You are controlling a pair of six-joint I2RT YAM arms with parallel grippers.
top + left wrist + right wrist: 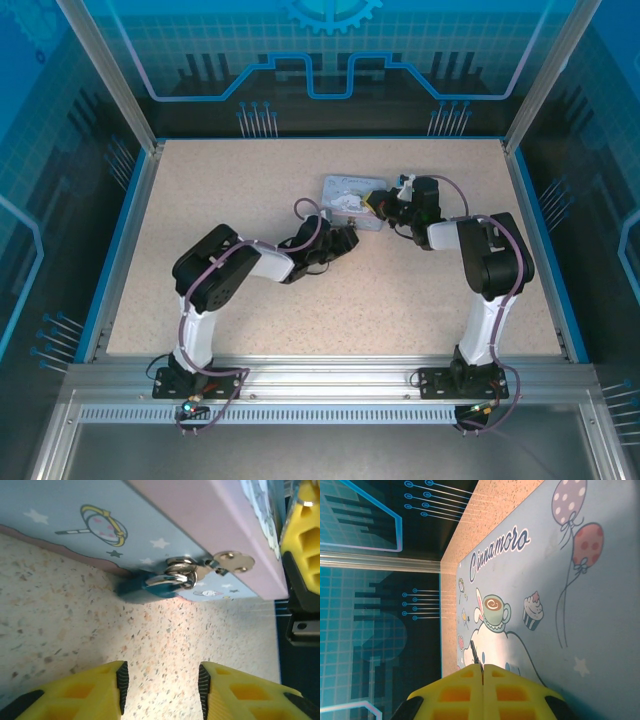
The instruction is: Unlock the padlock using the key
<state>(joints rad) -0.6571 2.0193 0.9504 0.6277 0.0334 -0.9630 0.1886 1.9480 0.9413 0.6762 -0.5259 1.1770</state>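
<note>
1. The small dark bluish metal padlock [146,589] is blurred. It hangs by its silver shackle from the hasp on the pale blue cartoon-printed rectangular tin [75,510].
2. The thin dark metal key [476,656] is a mere sliver, pinched in the right gripper [482,669] above the tin's lid.
3. The left gripper [160,676] gapes wide and empty, near the padlock.

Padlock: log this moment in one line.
padlock: hanging on tin hasp | left fingers: open, short of it | right fingers: shut on key, over tin

Padlock [145,589]: glossy bluish body, bright polished metal shackle. Key [476,655]: thin dark metal. Tin [75,510]: smooth, printed, satin. Table [60,630]: matt speckled top. Left gripper [162,682] fingers [85,695]: matt yellow plastic.
</note>
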